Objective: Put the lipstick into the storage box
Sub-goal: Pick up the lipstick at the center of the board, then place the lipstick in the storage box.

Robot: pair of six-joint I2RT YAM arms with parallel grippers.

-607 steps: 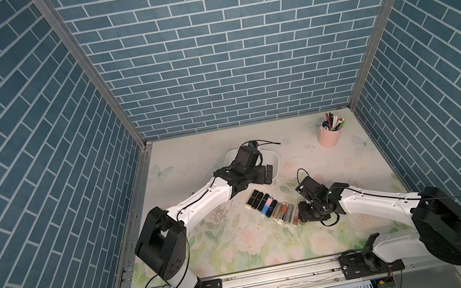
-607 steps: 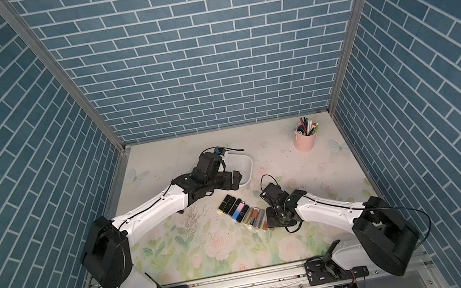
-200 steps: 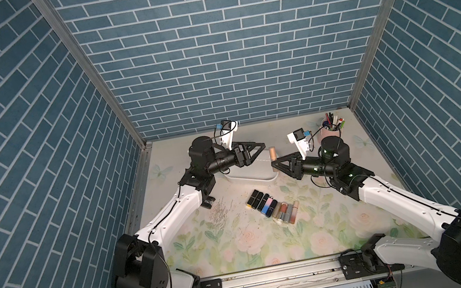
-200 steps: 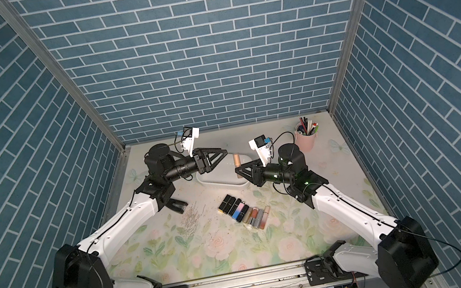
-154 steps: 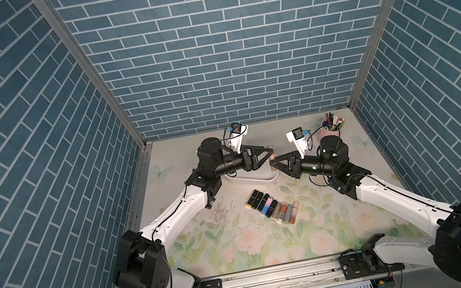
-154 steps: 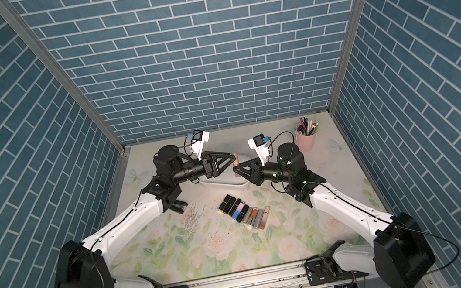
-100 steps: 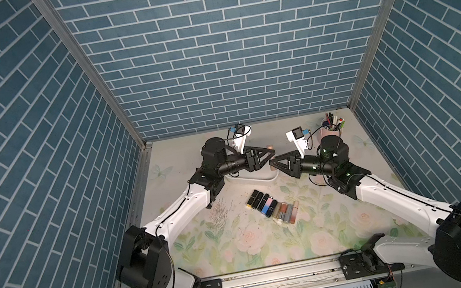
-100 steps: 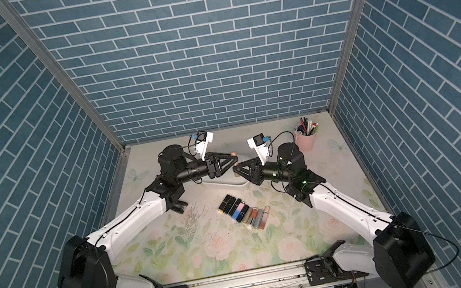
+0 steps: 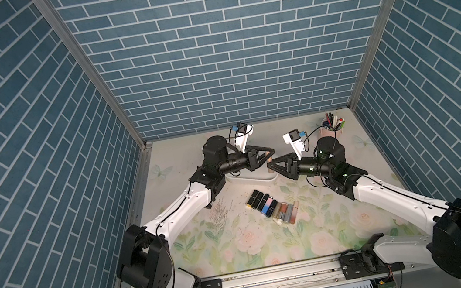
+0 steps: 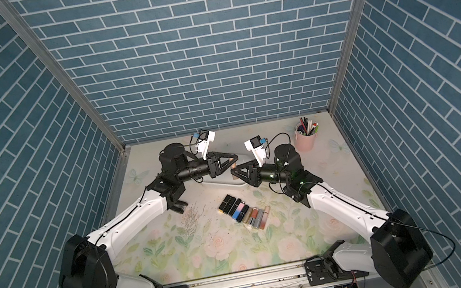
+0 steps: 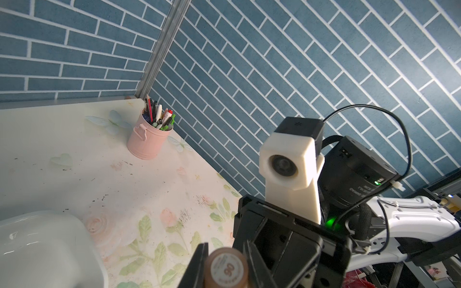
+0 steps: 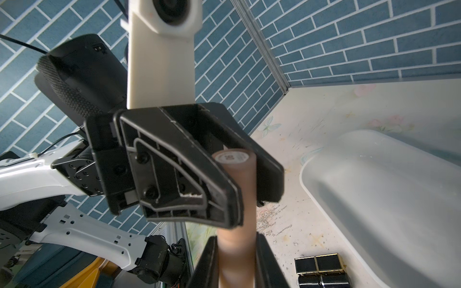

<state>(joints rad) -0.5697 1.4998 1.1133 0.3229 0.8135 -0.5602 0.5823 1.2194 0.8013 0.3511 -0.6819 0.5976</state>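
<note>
Your left gripper and right gripper both pinch the tan lipstick, one end each, held aloft near the storage box.

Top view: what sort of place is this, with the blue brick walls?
Probably a robot test booth dressed as a vanity corner: brick-patterned panels wall in a floral tabletop, two robot arms are mounted on a rail at its front, and lipsticks lie in a row.

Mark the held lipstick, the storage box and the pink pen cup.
held lipstick [image 12: 245, 174], right wrist view, tube's tan side below its labelled end.
storage box [image 12: 379, 194], right wrist view, bare inner floor.
pink pen cup [image 11: 147, 142], left wrist view, outer wall.
</note>
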